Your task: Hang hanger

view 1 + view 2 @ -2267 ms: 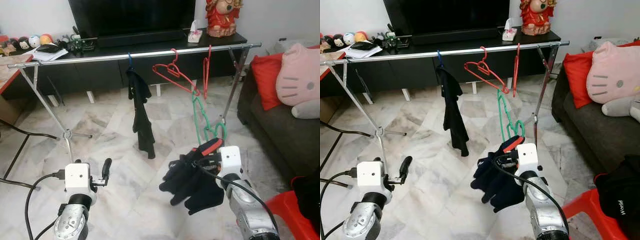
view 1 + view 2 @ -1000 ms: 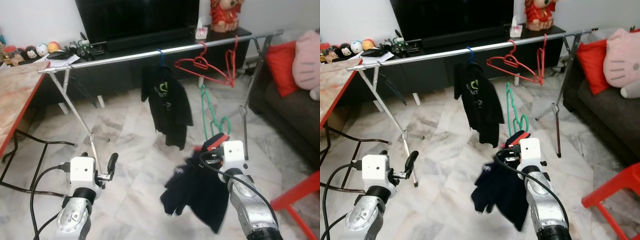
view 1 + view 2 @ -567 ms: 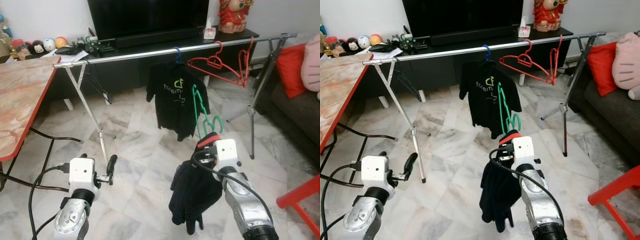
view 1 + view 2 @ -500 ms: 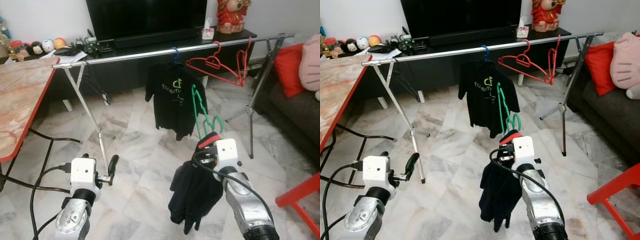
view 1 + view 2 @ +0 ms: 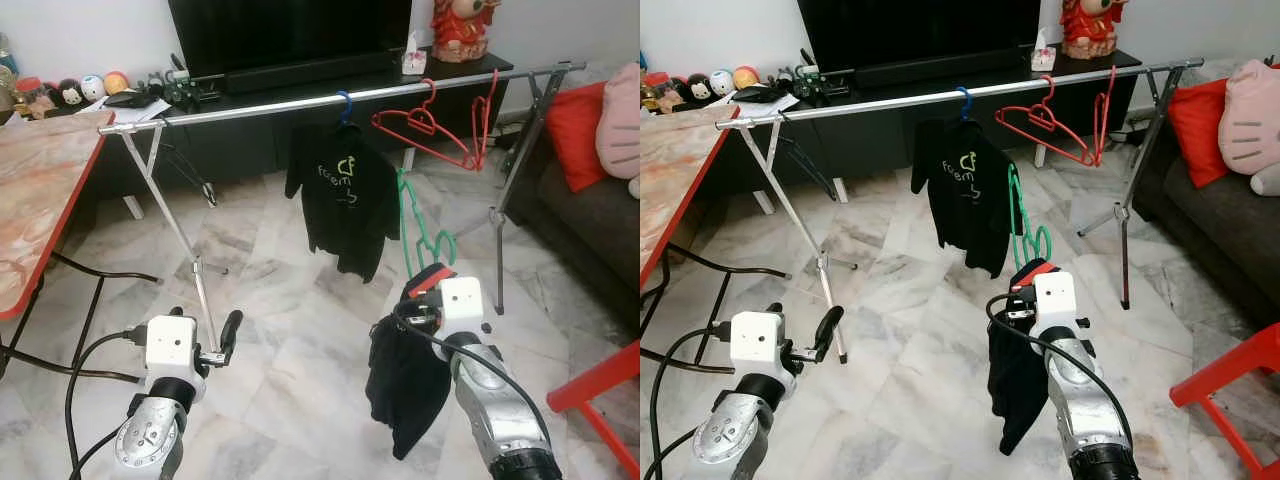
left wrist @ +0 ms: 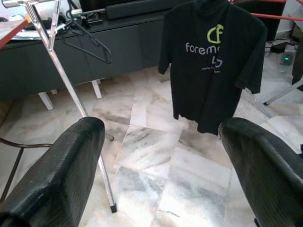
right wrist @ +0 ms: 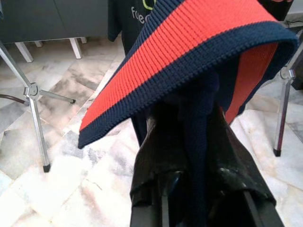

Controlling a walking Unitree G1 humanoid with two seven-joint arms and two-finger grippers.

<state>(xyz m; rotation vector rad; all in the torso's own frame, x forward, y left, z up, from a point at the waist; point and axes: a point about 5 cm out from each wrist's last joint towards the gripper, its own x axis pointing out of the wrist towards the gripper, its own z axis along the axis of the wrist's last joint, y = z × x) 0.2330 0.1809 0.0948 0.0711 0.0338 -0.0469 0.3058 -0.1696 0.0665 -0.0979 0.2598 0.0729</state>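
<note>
A silver clothes rail [image 5: 250, 107] spans the room ahead. On it hang a black T-shirt [image 5: 345, 200] on a blue hanger and two bare red hangers [image 5: 430, 125]. My right gripper [image 5: 424, 292] is held low, short of the rail. It is shut on a green hanger [image 5: 404, 205] carrying a dark garment [image 5: 405, 375]. The garment's navy and red knit collar [image 7: 189, 47] drapes over the fingers [image 7: 158, 161]. Low on my left side, the left gripper [image 5: 232, 323] is open and holds nothing. The left wrist view faces the T-shirt [image 6: 213, 61].
The rail's legs [image 5: 185, 240] stand on the marble floor. A black TV cabinet [image 5: 240, 140] runs behind it. A red-edged table [image 5: 40, 200] is at the left. A dark sofa with a red cushion [image 5: 575, 130] and a red stool [image 5: 600, 385] are at the right.
The view has shifted slightly. The dark garment under my right gripper has swung and now hangs narrower and straighter. My left arm holds the same pose.
</note>
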